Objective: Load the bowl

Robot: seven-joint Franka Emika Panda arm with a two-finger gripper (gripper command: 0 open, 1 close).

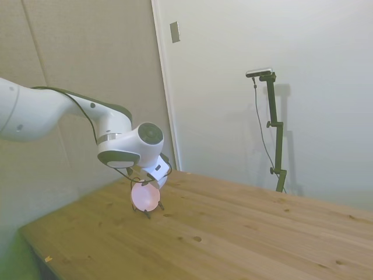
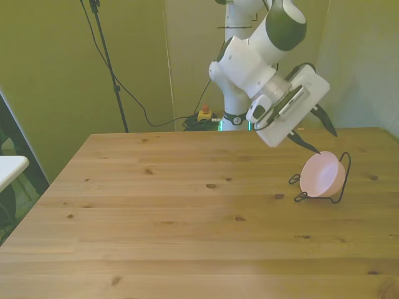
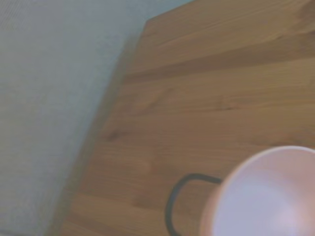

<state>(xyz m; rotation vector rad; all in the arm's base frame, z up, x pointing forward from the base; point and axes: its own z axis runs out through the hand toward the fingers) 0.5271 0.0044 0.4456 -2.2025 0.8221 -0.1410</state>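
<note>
Bare tabletop (image 2: 187,224) in foreground. Beyond, bowl (image 2: 322,175) sat on edge, tilted in black wire stand (image 2: 340,180) near front view's right, propped by wire loop behind. Farther, hand (image 2: 317,137) hovered just above, fingers spread, holding nothing; bowl likely loaded.

White arm: bent at the elbow, forearm sloping downward, wrist tilted. Claw (image 2: 318,134): two dark fingers (image 2: 328,122) spread apart, pointing down and toward the front view's right, nothing between them. Flat white wrist plate directly above claw.
</note>
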